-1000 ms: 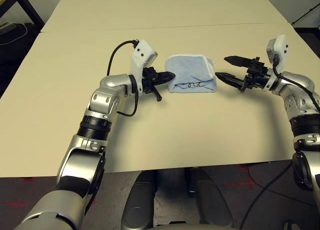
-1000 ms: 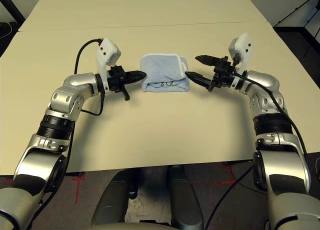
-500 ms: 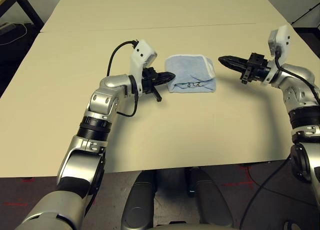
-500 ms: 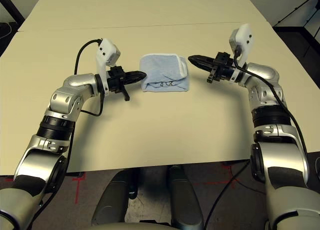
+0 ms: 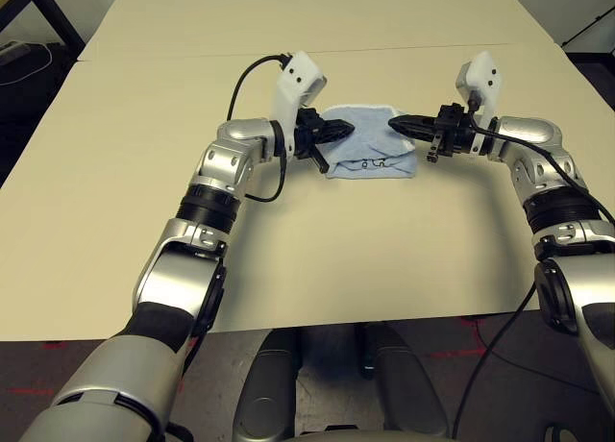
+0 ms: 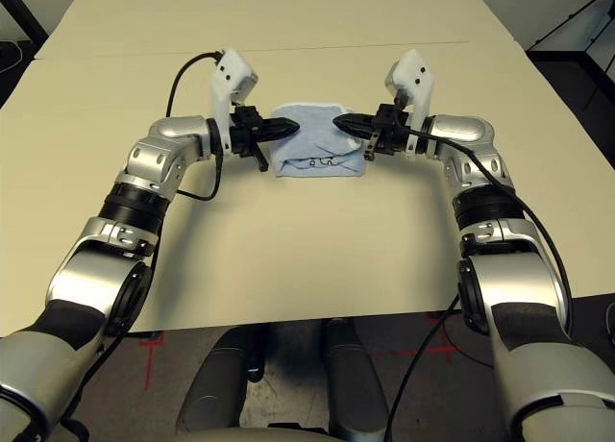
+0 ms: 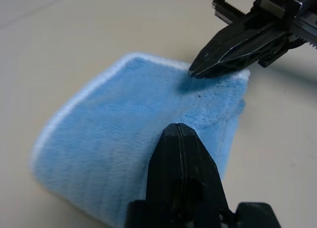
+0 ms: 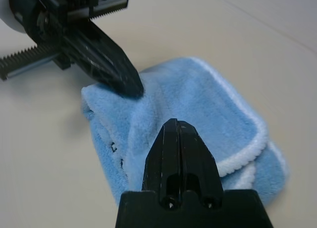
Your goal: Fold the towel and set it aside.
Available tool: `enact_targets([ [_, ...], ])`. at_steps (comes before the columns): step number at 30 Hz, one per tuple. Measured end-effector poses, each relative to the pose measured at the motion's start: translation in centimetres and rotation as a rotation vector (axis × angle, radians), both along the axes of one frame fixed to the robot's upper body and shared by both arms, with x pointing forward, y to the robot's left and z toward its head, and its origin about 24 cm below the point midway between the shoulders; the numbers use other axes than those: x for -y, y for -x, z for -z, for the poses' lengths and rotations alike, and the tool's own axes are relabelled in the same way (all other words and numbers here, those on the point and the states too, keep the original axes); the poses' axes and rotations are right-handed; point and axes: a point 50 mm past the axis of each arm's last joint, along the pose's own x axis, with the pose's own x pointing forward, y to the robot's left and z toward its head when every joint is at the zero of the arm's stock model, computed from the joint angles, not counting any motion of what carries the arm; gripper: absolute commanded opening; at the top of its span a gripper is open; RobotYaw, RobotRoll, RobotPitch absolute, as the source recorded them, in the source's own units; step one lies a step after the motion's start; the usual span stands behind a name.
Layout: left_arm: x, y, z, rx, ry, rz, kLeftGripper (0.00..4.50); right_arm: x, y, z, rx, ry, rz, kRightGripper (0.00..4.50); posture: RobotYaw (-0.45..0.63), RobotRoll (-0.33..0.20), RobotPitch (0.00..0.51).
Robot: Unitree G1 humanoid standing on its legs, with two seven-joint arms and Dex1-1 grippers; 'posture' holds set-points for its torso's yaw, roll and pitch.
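towel [image 5: 372,142] lies folded; left fingers [image 5: 338,129] and right fingers [image 5: 402,125] closed, tips over it.

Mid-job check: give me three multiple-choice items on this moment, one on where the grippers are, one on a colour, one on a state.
1. Where are the left gripper and right gripper relative to the towel?
A. One at each side, tips over it
B. Both at the table's near edge
C. Both far left of it

2. What colour is the towel's edging?
A. Red
B. White
C. Black

3. How does the towel lie on the table?
A. Spread flat in one layer
B. Hanging off the edge
C. Folded into a small bundle

Answers: 1 A, the tips meet above it from opposite sides. 2 B, the wrist views show a white border. 3 C, layers are stacked.
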Motion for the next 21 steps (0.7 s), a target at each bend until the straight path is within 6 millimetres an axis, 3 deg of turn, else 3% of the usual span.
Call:
enact_targets([
  [10,0.2,-0.4,1.9,-0.050,-0.094,-0.022,0.00,-0.8,-0.5,1.6,-0.066,0.132,0.075,0.04,0.09,0.000,0.253],
  [21,-0.5,-0.9,2.2,-0.050,-0.126,-0.077,0.00,-1.1,-0.8,2.7,-0.110,0.239,0.136,0.04,0.09,0.000,0.254],
])
